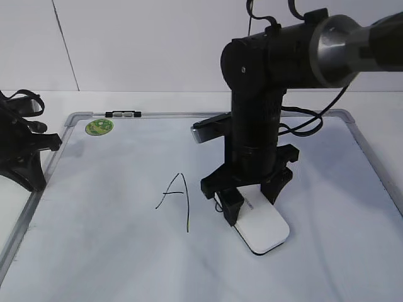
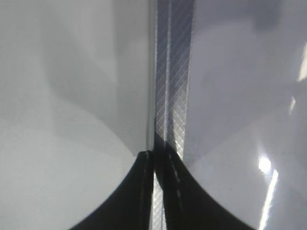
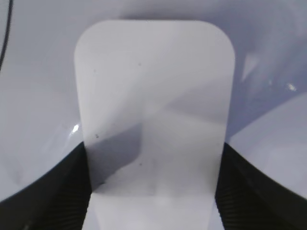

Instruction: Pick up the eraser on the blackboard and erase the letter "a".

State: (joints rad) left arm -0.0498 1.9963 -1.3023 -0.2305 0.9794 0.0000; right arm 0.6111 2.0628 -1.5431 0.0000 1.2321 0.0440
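White rounded plastic eraser [image 1: 263, 228] sits clamped in right gripper [image 3: 153, 191] at three o'clock of capital A [image 1: 176, 200]; left gripper [image 2: 158, 160] closed, empty. Sweeping could smudge it.

You can read one handwritten mark on the blackboard [image 1: 113, 251] — a tall capital "A" [image 1: 176, 198] in thin black marker, left of the middle, its right leg running lower than the left. The round green sticker [image 1: 99, 127] near the board's far left corner carries a pale design, but it is too small for you to read. The eraser [image 1: 264, 226] shows a trace of small grey lettering on its top near the right hand [image 1: 249, 195] — you cannot make it out. The right wrist view shows part of a black marker stroke at its upper left edge; the left wrist view shows no writing.
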